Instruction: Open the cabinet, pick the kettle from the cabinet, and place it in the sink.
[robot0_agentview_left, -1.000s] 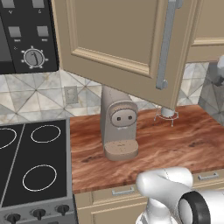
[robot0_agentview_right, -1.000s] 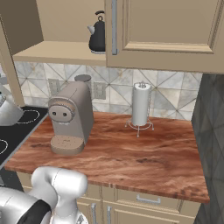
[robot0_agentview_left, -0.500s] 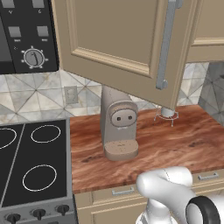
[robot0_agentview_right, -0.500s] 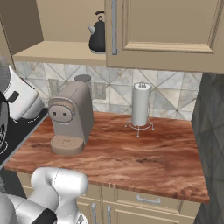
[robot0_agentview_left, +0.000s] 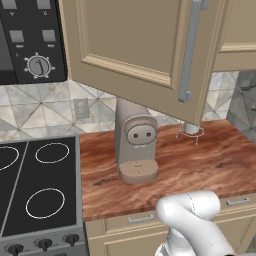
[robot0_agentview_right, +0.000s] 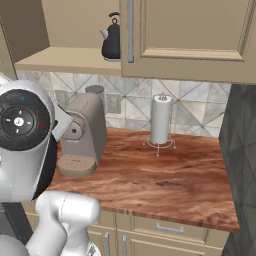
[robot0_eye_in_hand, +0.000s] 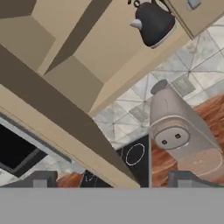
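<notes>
Hand view: tilted, the pincer (robot0_eye_in_hand: 109, 180) seems spread wide, empty, below the shelved kettle (robot0_eye_in_hand: 153, 22).

Three cameras on me, all trained on the same stretch of kitchen wall.

My left base camera looks forward and down from behind me, close under the open cabinet (robot0_agentview_left: 145, 50) door; my right one faces the counter from the other side. Both share the coffee machine (robot0_agentview_left: 136, 145) and counter (robot0_agentview_right: 165, 175). My hand camera, rolled, looks down into the cabinet, probably from nearby, sharing that machine.
</notes>
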